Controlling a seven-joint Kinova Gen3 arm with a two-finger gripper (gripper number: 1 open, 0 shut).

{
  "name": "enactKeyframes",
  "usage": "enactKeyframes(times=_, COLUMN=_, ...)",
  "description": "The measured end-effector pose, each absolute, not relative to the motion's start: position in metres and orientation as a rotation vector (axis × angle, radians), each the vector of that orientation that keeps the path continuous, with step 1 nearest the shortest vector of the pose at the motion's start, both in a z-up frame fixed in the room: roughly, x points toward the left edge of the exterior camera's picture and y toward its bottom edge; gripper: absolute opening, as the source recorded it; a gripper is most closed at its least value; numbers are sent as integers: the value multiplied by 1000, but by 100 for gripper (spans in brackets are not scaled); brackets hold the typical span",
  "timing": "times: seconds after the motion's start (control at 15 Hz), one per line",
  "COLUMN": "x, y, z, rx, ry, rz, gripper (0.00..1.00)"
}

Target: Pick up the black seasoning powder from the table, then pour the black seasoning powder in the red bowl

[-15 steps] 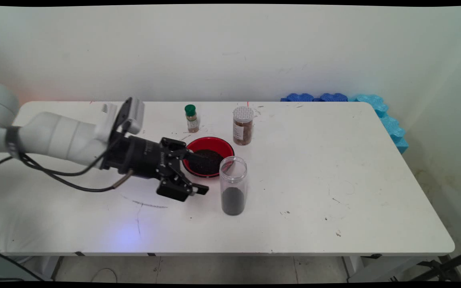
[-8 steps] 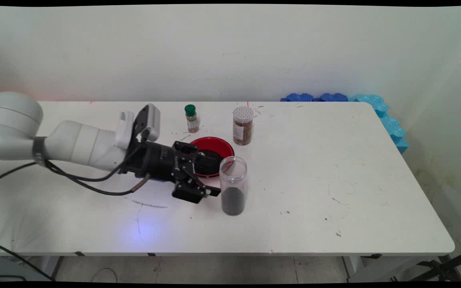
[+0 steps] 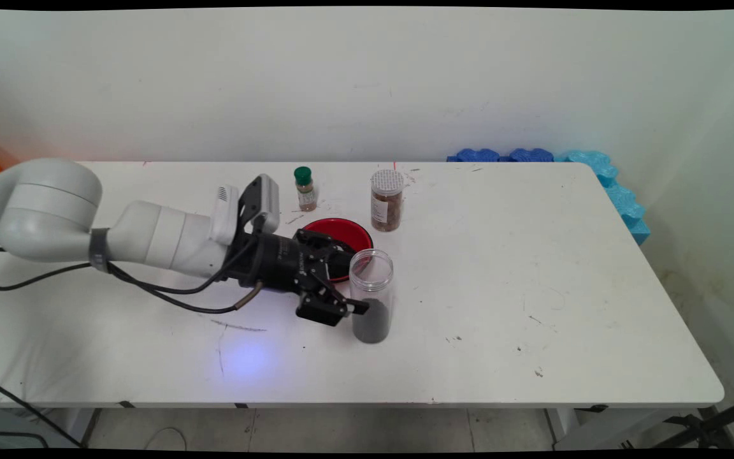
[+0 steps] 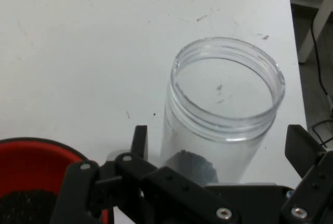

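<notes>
Claw [image 3: 353,285] spread wide, fingers [image 4: 139,141] either side of clear jar [image 4: 223,114] w/ dark grains at bottom, not gripping; red bowl [image 3: 341,231] just behind on table [image 3: 532,287].

**Tabletop stock, as I am seeing it**

- White table [image 3: 532,287]: carrying all items below except the blue foam.
- Clear open jar [image 3: 371,293]: standing upright, holding dark granules at its bottom.
- Red bowl [image 3: 349,231]: sitting just behind the jar, holding dark granules.
- Green-capped bottle [image 3: 304,189] and white-lidded brown-filled jar [image 3: 386,200]: standing behind the bowl.
- Blue foam [image 3: 603,172]: lying along the far right edge.
</notes>
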State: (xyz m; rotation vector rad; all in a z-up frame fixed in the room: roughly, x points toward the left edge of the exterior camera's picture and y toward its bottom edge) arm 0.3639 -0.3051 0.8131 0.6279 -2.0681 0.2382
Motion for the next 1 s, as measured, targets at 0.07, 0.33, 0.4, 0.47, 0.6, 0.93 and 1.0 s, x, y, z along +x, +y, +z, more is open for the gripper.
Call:
enactKeyframes(times=0.07, x=363, y=-306, z=812, rx=626, ry=-2068, rz=238, gripper=100)
enactKeyframes(times=0.33, x=355, y=-311, z=807, rx=617, ry=-2066, rz=242, gripper=100)
enactKeyframes(times=0.4, x=354, y=-313, z=805, rx=616, ry=-2065, rz=243, gripper=100)
enactKeyframes(times=0.47, x=353, y=-314, z=804, rx=615, ry=-2065, rz=244, gripper=100)
enactKeyframes(times=0.6, x=351, y=-316, z=803, rx=614, ry=-2064, rz=246, gripper=100)
enactKeyframes(times=0.93, x=346, y=-320, z=801, rx=614, ry=-2051, rz=240, gripper=0)
enactKeyframes(times=1.0, x=346, y=-320, z=802, rx=614, ry=-2048, rz=236, gripper=0)
